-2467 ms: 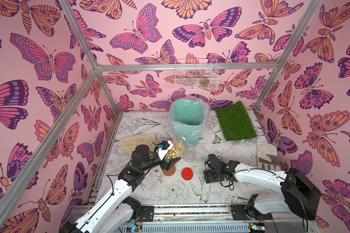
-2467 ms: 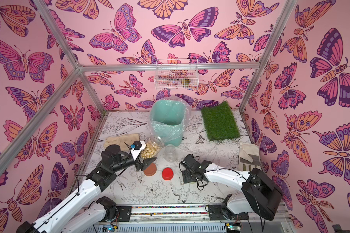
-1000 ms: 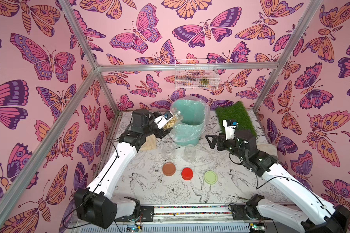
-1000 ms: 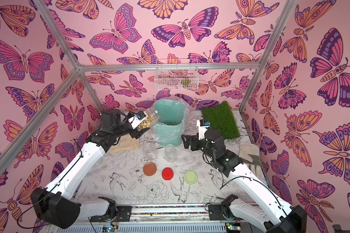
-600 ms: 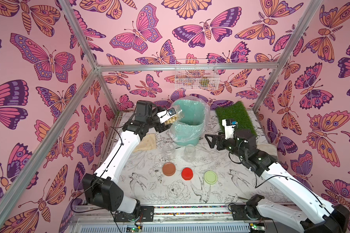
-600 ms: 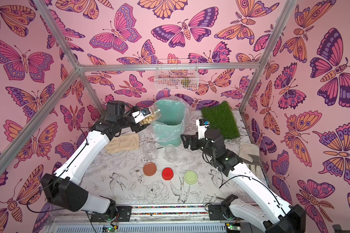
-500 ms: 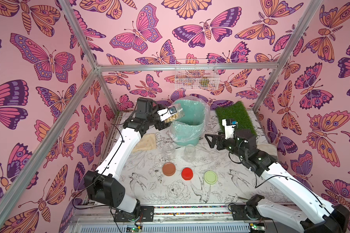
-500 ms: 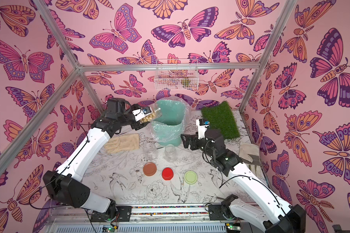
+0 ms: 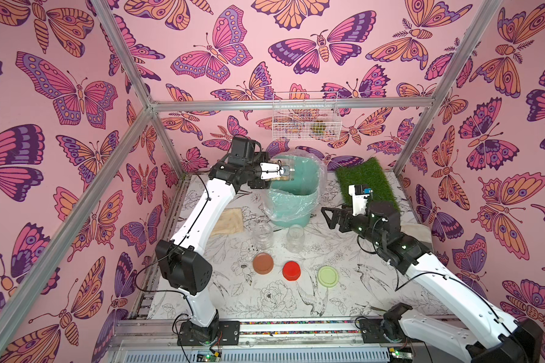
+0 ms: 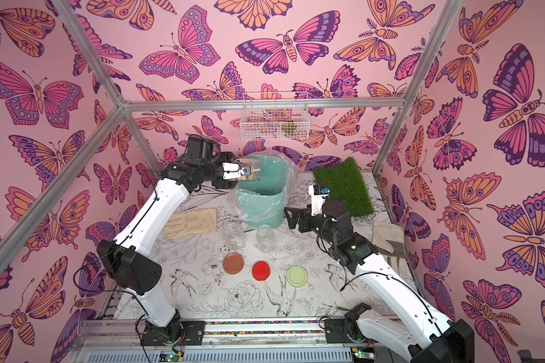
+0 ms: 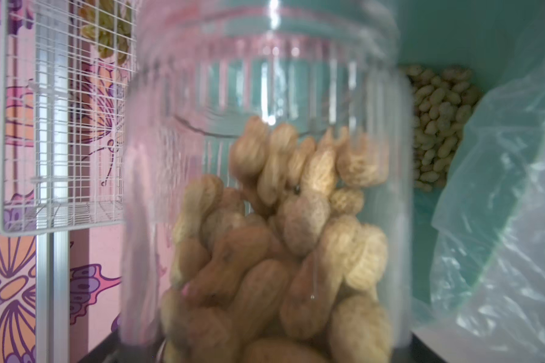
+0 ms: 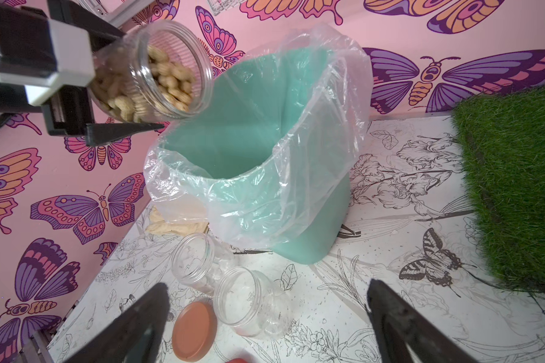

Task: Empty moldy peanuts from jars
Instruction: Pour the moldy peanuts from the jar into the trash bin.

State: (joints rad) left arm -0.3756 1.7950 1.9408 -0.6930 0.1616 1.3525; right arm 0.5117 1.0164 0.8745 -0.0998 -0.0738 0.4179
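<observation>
Jar point(image 12: 151, 72) of peanuts point(image 12: 162, 83) gripped by left fingers point(image 12: 120, 131) above bin point(image 12: 312, 239) rim: tip mouth down slowly; right fingers point(image 12: 400, 317) wide, empty.

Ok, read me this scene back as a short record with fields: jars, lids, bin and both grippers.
left gripper: shut on the held jar
held jar: tipped, open mouth at the bin's rim, peanuts inside
right gripper: open, holding nothing, beside the bin
empty jars: two, upright on the table, lidless
lids: brown lid, red lid, green lid, in a row
bin: plastic liner, some peanuts at its bottom
</observation>
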